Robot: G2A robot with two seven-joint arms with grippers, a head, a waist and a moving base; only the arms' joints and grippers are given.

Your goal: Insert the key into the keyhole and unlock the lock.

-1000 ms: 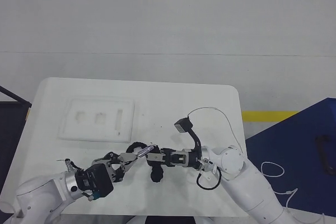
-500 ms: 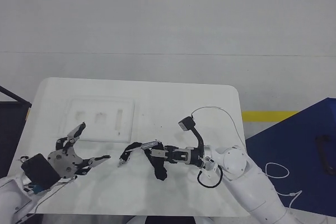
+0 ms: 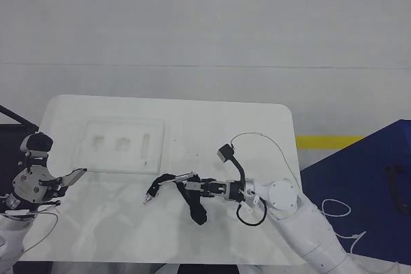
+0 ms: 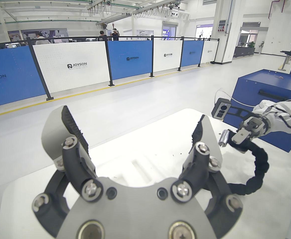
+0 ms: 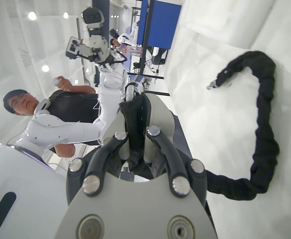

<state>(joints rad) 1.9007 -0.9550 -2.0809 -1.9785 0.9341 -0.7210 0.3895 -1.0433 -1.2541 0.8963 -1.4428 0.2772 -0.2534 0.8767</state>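
The lock is a cable in a black fabric sleeve [image 3: 195,205] with a silver cylinder [image 4: 224,138] at one end. My right gripper [image 3: 190,183] is near the table's middle, shut on that cylinder end [image 5: 133,95]. From there the cable [image 5: 265,130] loops over the table, and its metal-tipped loose end [image 3: 148,198] lies free on the surface. My left gripper [image 3: 63,183] is at the table's left edge, well apart from the lock, open with nothing between its fingers [image 4: 70,123].
A white foam tray [image 3: 89,161] with shaped recesses lies at the back left of the table [image 3: 246,130]. A blue cabinet [image 3: 370,178] stands off the table's right side. Bare tabletop separates my left gripper from the lock.
My left gripper drew back from the lock to the table's left edge, opening as it went. The cable's loose end now lies free on the table. The right gripper has barely moved.
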